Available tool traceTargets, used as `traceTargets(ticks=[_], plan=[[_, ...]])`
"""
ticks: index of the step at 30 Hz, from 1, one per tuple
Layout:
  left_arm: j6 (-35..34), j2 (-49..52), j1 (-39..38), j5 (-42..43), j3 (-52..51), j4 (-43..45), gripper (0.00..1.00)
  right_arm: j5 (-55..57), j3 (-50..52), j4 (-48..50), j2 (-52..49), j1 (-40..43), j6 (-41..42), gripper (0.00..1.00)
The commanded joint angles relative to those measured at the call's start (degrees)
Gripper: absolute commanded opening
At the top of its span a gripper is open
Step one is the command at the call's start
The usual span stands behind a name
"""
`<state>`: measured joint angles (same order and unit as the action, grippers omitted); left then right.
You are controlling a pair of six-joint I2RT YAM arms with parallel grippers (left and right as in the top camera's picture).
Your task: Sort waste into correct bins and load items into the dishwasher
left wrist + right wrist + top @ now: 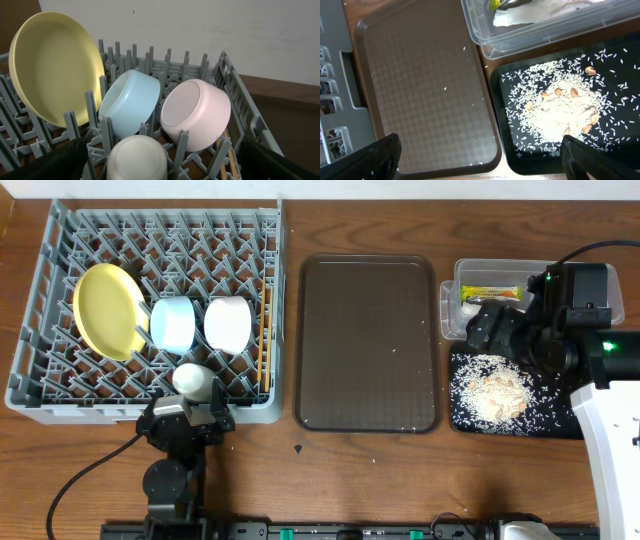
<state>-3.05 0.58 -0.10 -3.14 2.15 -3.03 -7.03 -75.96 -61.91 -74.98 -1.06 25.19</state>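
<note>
While the plate [103, 310] stands racked, rice [490, 392] litters the tray [462, 418]

The grey dish rack [190, 240] at left holds the yellow plate [105, 310], light blue bowl [172, 323], white bowl [227, 323] and chopsticks [264, 330]; the brown tray [368, 340] lies centre; rice crumbs [495, 390] cover the black tray [463, 420] at near right

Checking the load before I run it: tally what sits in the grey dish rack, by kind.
Plates: 1, the yellow plate
Bowls: 2, the light blue bowl and the white bowl
Cup-like pieces: 1, the small white cup
Chopsticks: 1 pair, the chopsticks
Total: 5, counting the pair as one
</note>
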Motion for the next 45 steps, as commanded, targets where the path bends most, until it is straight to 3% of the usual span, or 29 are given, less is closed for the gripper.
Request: traceTargets(ticks=[1,5,9,13,23,28,38,45], plan=[[-0.48,-0.35,0.13,-0.04,-1.92,-0.72,0.97,-0.02,-0.37,-1.57,-0.02,-0.09,-0.09,0.99],[-0.48,-0.35,0.13,-0.04,-1.92,-0.72,0.97,4.09,-0.07,1.01,1.92,0.13,-9.55,0.99],[-0.48,-0.35,0.13,-0.04,-1.92,-0.72,0.97,-1.42,2.05,11.61,7.34,-0.13,-26.93,0.99],[-0.48,-0.35,0.13,-0.04,-1.92,-0.72,0.97,-5.29,8.9,22.08,15.5,-0.13,-36.68,0.99],[-0.48,-0.35,0.13,-0.04,-1.92,-0.74,0.97,-5.27,45.0,46.56,45.38,2.58,-40.48,0.99],[-0.48,-0.35,0.13,-0.04,-1.92,-0.74,0.97,-5.92,58.38,50.58,58.73,3.26,-40.22,0.99],[-0.48,-0.35,0.13,-0.04,-1.92,-0.72,0.97,-10.91,74.14,58.93,73.2,3.26,-40.02,0.99],[-0.48,-0.35,0.13,-0.04,-1.92,-0.72,0.97,-10.8,75.67,59.93,74.71,3.26,-40.09,0.99]])
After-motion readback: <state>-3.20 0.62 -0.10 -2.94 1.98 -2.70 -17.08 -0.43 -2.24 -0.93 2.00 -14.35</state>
